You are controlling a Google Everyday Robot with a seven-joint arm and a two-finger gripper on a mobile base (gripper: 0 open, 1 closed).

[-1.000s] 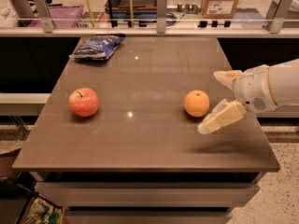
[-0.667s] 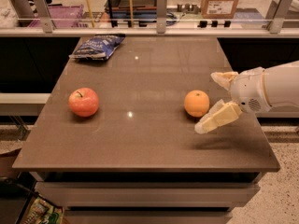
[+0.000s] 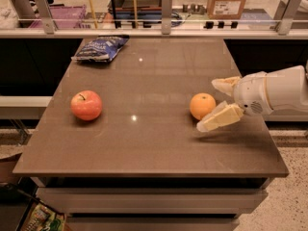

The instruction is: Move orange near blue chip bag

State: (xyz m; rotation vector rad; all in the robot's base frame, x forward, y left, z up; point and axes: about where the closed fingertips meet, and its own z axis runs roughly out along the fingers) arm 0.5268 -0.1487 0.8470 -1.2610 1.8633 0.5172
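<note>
The orange (image 3: 202,105) sits on the brown table (image 3: 144,148), right of the middle. My gripper (image 3: 208,105) reaches in from the right with its two cream fingers (image 3: 219,120) open on either side of the orange, one behind it and one in front; they are not closed on it. The blue chip bag (image 3: 100,48) lies flat at the far left corner of the table, well away from the orange.
A red-pink apple (image 3: 86,105) sits on the left side of the table. A rail with metal posts (image 3: 166,6) runs behind the far edge. The table's right edge is just under my arm (image 3: 279,93).
My gripper has slid a little to the left, so its fingers now reach further around the orange. The orange, apple and bag have not moved.
</note>
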